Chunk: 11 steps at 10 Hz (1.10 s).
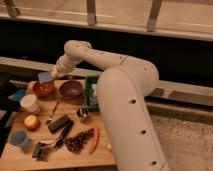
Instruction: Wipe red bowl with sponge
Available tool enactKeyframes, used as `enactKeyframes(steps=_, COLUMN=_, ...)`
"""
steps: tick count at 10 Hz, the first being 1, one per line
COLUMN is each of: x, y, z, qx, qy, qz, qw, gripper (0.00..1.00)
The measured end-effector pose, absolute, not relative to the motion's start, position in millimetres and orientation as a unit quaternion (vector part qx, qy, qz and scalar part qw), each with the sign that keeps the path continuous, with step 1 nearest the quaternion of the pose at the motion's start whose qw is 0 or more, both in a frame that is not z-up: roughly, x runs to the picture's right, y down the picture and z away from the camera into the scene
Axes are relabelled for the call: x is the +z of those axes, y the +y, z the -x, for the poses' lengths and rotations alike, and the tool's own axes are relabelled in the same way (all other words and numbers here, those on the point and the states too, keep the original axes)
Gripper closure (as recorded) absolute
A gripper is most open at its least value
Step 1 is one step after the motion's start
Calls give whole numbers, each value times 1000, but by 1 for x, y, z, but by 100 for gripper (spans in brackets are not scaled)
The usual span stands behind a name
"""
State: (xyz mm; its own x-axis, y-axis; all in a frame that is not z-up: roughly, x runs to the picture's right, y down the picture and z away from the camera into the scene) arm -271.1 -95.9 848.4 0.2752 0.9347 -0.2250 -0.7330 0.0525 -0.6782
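We see the tool (52, 75) at the end of a pale, thick arm (120, 95) that reaches in from the right to the back left part of a wooden surface (100, 155). Its fingers are pressed together on the sponge (45, 77), a small light-blue block held at the tip. In the picture the sponge overlaps the rear rim of the red bowl (44, 90); we cannot tell how high it hangs or whether the two touch. The red bowl stands upright near the back left of the surface, with a purple bowl (71, 90) just beside it on the right. In front of the red bowl stands a white cup (30, 103). Farther forward lie an orange fruit (31, 122), a blue cup (19, 139), dark grapes (77, 143) and a red chilli (95, 140).
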Motion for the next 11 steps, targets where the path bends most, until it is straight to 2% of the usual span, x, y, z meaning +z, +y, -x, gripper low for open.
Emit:
enactKeyframes(steps=7, x=893, y=-95, z=323, qx=564, qy=-163, qz=379, qw=715, gripper=100)
enactKeyframes(steps=11, x=896, y=-94, z=325, qx=562, qy=-164, qz=380, qw=716, gripper=100)
